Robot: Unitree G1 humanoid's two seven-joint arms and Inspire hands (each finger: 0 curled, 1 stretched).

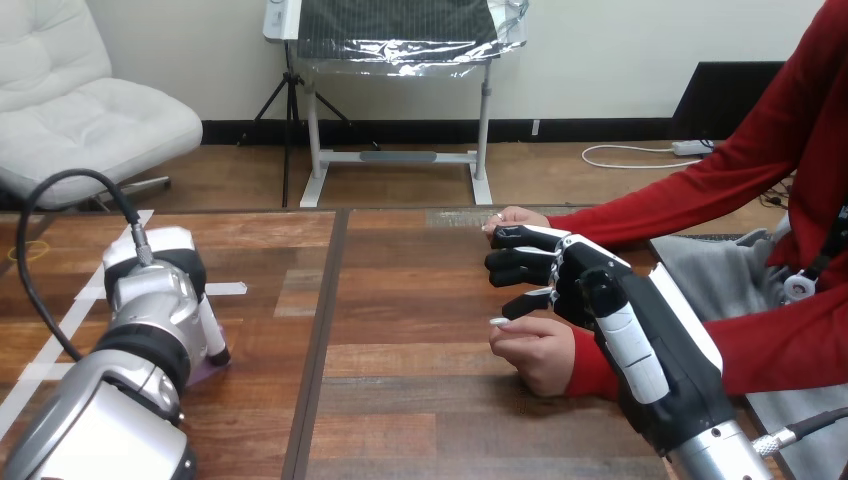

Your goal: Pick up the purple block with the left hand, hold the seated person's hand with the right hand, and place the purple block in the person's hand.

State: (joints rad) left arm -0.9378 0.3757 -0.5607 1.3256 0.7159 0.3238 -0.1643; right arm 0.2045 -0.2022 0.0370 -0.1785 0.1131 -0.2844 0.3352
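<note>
My left hand [172,258] points down at the table on the left, seen from behind the wrist. A sliver of the purple block [205,372] shows at the table under it; the rest is hidden, and I cannot tell whether the hand grips it. My right hand [572,272] hovers at the right with loosely bent fingers and nothing in them. It sits just above the person's nearer hand [538,348], which rests loosely closed on the table. I see no grip on it. The person's farther hand [516,217] rests on the table just behind my right hand.
Strips of white tape [226,289] lie on the wooden table [400,330] at the left. A dark seam [322,330] runs front to back between the two boards. The person's red sleeves [660,210] reach in from the right.
</note>
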